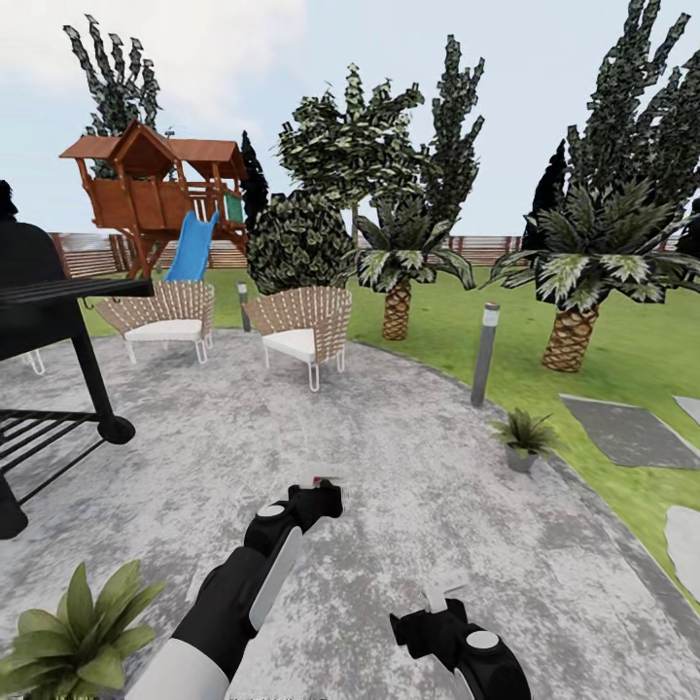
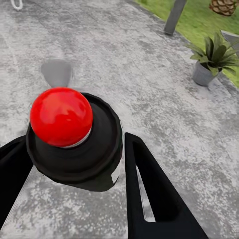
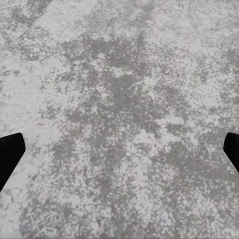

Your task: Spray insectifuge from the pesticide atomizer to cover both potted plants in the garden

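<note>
My left gripper [image 1: 313, 501] is shut on the pesticide atomizer [image 1: 325, 482], held low over the paved patio [image 1: 389, 457]. In the left wrist view the atomizer [image 2: 74, 139] shows as a dark round body with a red dot on top, clamped between the black fingers [image 2: 149, 194]. One potted plant [image 1: 523, 439] stands at the patio's right edge, ahead and to the right of the atomizer; it also appears in the left wrist view [image 2: 211, 55]. The other potted plant [image 1: 83, 622] is at my near left. My right gripper [image 1: 437, 608] hangs open over bare paving [image 3: 119, 99].
A black grill [image 1: 49, 321] stands at the left. Two wicker chairs [image 1: 165, 316] [image 1: 301, 326] sit at the patio's far side. A grey lamp post [image 1: 484, 352] rises behind the right plant. Palms [image 1: 397, 292], lawn, stepping stones [image 1: 632, 433] and a wooden playhouse [image 1: 156, 190] lie beyond.
</note>
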